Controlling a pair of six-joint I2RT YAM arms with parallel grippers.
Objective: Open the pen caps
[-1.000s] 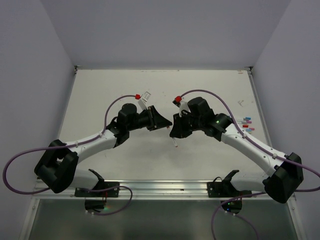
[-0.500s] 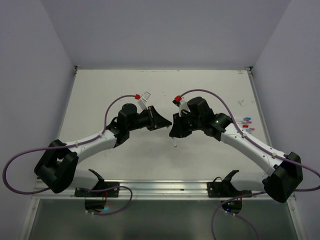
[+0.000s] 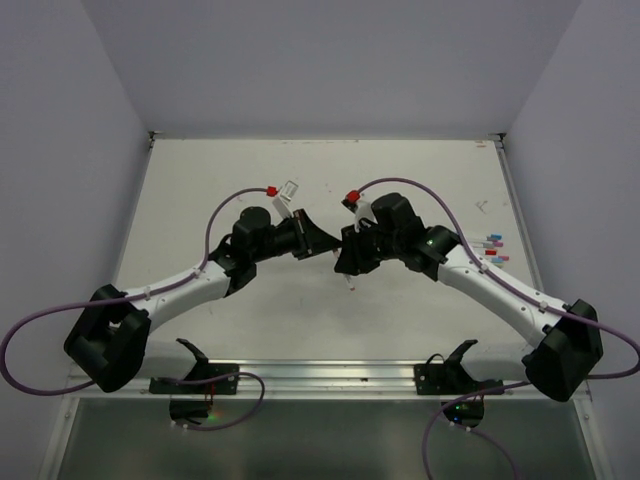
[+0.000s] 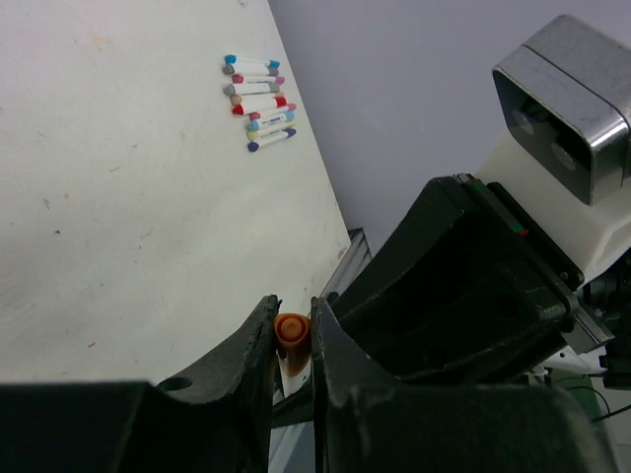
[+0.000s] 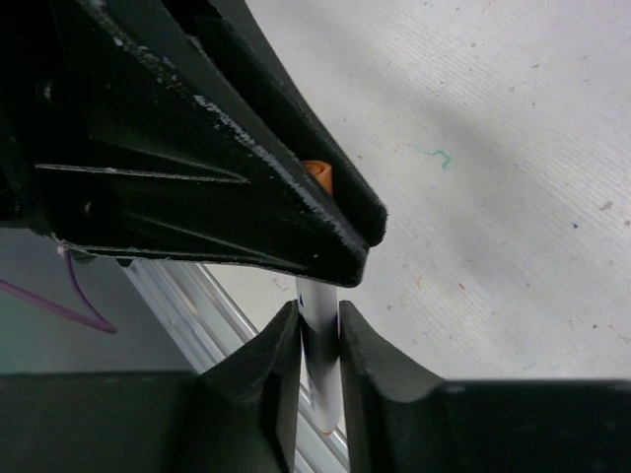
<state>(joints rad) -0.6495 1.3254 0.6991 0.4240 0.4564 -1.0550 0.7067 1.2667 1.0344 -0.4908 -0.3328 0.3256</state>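
Over the middle of the table my two grippers meet tip to tip. My left gripper is shut on an orange pen cap, seen end-on between its fingers. The orange cap also peeks out behind the left gripper's finger in the right wrist view. The white pen body hangs down from the cap. My right gripper is shut on that body, its fingers pressed to both sides. Whether the cap has come off the pen is hidden.
Several more capped pens lie in a row near the table's right edge. An aluminium rail runs along the near edge. White walls enclose the table on three sides.
Both grippers have barely moved while staying joined at the pen. The pen hangs below them as before.
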